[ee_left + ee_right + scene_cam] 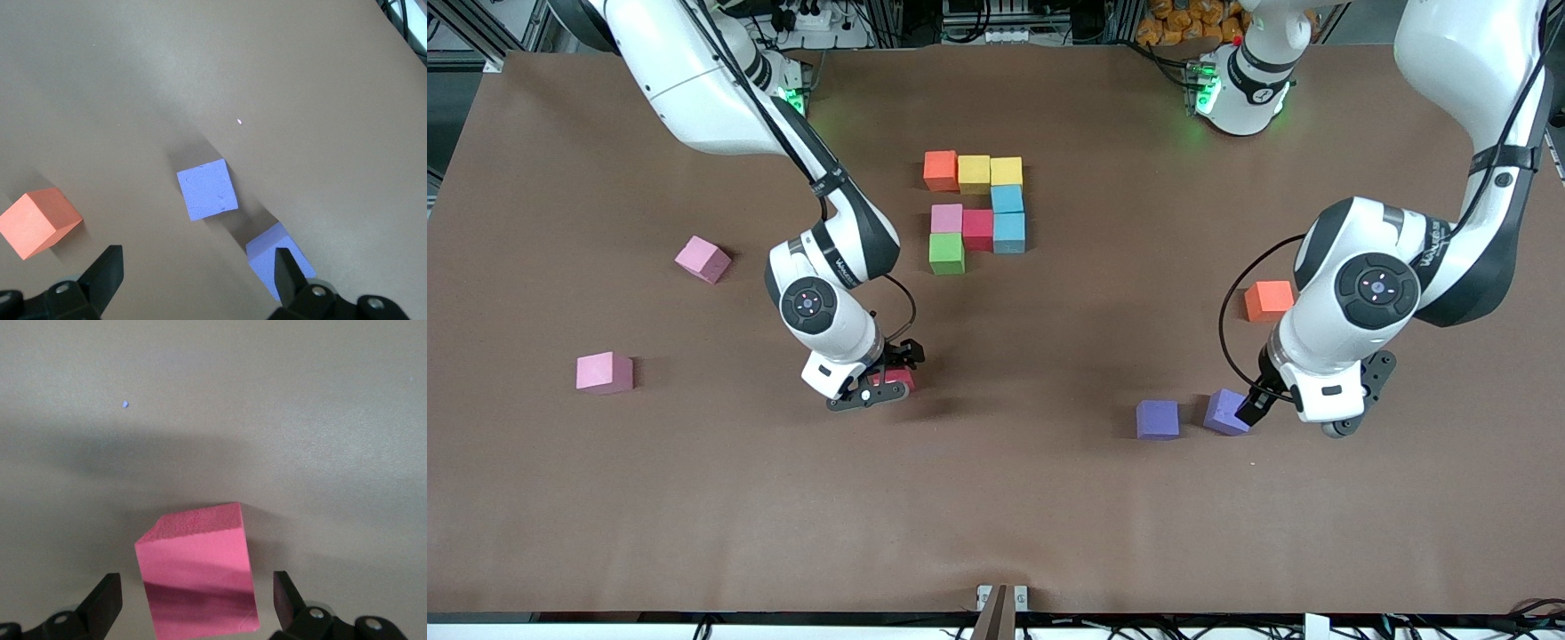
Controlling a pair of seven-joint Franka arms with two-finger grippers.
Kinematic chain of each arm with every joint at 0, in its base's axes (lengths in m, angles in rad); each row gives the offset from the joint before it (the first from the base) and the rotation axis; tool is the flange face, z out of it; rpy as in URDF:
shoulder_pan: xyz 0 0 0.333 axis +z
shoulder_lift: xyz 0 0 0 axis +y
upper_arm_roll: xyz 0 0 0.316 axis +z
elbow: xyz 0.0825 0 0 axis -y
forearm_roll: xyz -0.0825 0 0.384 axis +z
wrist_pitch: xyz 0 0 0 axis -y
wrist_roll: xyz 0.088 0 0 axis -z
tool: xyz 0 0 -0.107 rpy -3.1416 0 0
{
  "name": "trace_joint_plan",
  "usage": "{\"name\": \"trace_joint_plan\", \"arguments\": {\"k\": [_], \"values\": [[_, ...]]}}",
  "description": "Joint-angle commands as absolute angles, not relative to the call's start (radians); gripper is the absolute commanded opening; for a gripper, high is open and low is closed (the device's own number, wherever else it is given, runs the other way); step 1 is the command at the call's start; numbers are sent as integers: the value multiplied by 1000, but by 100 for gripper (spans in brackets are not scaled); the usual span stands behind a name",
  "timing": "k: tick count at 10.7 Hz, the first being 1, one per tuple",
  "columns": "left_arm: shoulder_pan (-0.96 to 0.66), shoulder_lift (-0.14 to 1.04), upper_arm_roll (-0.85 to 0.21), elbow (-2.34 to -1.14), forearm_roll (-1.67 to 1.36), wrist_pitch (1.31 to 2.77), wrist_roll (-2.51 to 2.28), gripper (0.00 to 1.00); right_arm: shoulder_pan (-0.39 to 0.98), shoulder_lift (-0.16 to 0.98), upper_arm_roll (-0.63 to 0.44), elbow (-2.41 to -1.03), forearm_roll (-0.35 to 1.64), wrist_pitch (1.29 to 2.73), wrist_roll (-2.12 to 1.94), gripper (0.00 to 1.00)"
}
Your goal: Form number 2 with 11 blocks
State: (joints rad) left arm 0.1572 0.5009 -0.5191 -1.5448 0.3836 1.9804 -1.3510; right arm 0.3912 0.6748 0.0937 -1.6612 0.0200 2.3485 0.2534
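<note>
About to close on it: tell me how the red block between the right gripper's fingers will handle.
The red block looks like matte foam, so probably light and slightly squashy. Flat faces: unlikely to roll. It sits skewed between the open right gripper, so it may twist as the fingers close.

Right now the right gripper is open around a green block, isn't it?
No. The right gripper is open around a block, but that block is the red block, not green. The right wrist view shows it between the fingers. The green block sits in the half-built number.
</note>
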Motion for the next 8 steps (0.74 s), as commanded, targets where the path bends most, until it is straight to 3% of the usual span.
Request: {"name": "trace_joint_plan", "arguments": {"k": [1,3,6,8], "values": [[175,477,-519,-1562,356,1968,-1298,100,394,709,97,-1638,17,2345,224,100],[183,485,-518,-1562,356,1968,-1255,100,397,721,97,-1638,5,2347,203,96],[179,552,-514,-1559,363,2014,-1268,100,399,727,97,-1632,6,2347,166,81],[173,596,-512,-1559,364,2066,-1284,100,399,727,89,-1631,5,2349,160,82]]}}
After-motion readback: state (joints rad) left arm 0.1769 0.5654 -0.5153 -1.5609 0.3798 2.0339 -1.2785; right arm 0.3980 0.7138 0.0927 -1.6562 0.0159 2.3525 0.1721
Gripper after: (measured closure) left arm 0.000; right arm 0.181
